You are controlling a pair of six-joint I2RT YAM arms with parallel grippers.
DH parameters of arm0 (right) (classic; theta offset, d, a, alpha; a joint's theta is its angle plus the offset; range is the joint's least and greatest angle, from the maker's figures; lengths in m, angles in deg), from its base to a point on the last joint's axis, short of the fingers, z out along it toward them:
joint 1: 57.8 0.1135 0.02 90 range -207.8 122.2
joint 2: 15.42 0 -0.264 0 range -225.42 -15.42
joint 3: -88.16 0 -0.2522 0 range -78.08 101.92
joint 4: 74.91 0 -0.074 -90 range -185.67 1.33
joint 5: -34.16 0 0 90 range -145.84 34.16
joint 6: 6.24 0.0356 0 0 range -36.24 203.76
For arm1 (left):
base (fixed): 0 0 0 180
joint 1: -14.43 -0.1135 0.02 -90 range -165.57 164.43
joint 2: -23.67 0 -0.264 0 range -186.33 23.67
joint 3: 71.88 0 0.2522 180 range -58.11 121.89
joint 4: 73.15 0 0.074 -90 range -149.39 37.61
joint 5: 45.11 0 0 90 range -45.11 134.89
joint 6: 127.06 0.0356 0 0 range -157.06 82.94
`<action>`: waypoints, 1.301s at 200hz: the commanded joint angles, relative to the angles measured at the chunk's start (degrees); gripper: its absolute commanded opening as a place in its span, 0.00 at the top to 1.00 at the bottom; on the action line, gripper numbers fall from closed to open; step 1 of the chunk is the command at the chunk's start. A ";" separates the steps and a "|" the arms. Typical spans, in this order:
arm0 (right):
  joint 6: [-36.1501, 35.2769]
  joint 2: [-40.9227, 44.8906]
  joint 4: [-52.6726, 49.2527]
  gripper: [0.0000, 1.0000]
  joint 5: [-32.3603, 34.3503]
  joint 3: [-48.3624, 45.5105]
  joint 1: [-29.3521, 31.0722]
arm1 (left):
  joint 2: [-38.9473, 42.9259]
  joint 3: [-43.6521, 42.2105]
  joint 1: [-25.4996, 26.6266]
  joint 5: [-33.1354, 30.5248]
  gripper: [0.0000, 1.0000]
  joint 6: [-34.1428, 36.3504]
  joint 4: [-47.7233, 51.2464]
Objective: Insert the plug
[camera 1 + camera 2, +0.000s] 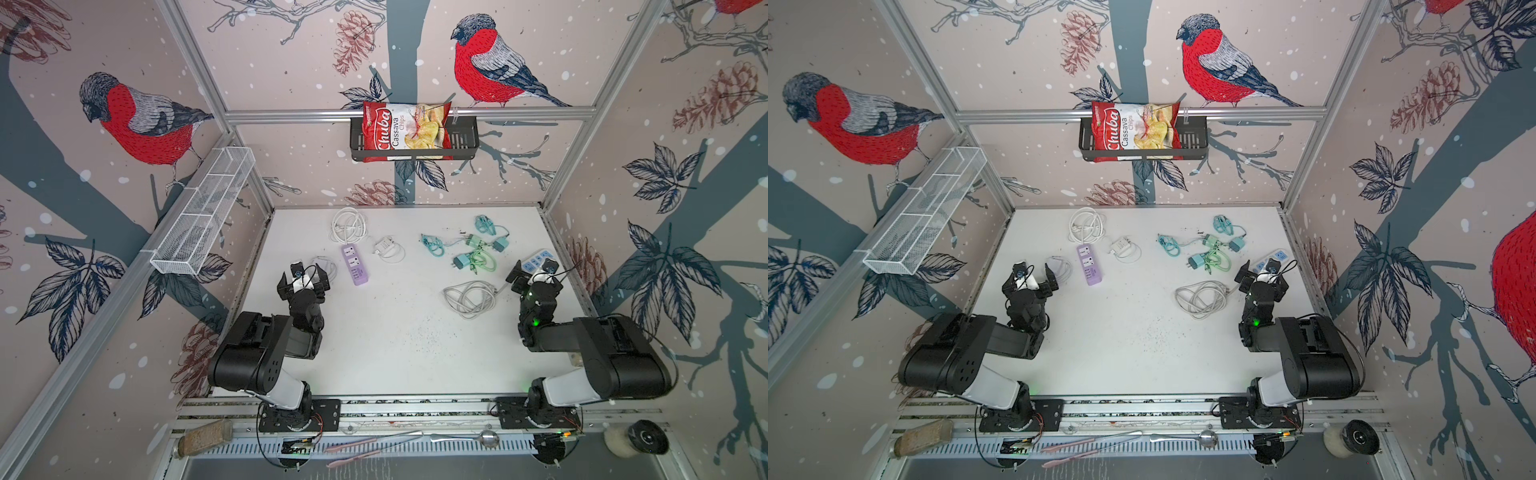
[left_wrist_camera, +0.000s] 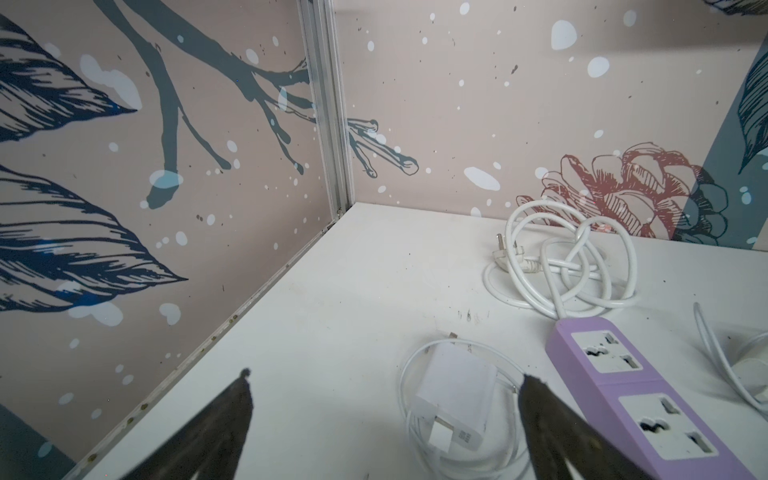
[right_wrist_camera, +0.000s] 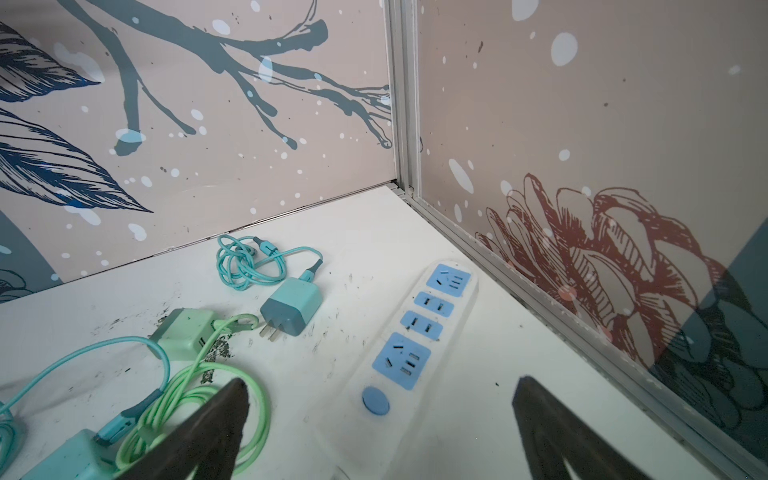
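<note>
A lilac power strip point(image 1: 354, 264) point(image 2: 648, 399) lies left of the table's middle. Beside it a white charger plug point(image 2: 453, 399) rests on its coiled cable, prongs away from the camera. My left gripper point(image 1: 303, 276) point(image 2: 386, 376) hovers open just above it, the plug near one finger, nothing held. At the right wall lies a white power strip with blue sockets point(image 1: 540, 257) point(image 3: 415, 332). My right gripper point(image 1: 534, 272) point(image 3: 382, 382) stands open over its switch end, empty. A teal plug point(image 3: 291, 305) and a green one point(image 3: 187, 332) lie beside that strip.
A white coiled cord point(image 1: 348, 224) and a small white adapter point(image 1: 384, 246) lie at the back. A grey coiled cord point(image 1: 471, 297) sits right of centre. Tangled teal and green cables point(image 1: 465, 253) spread behind it. Walls close in on the left, the back and the right.
</note>
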 commanded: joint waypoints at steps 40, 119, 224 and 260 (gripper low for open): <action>-0.11 4.82 -22.01 0.00 0.95 12.87 1.77 | 10.01 16.90 1.56 -3.98 0.02 -3.80 35.23; 4.78 0.48 -50.16 0.00 -2.13 33.24 16.34 | 3.39 39.36 3.28 10.05 0.02 -20.42 74.40; 11.89 -10.89 -65.35 0.00 -3.66 47.53 29.42 | -16.21 59.98 6.51 14.77 0.08 -26.83 96.07; 13.04 -11.37 -66.79 0.00 -4.10 47.72 31.83 | -21.30 65.04 6.74 17.14 0.09 -28.42 99.21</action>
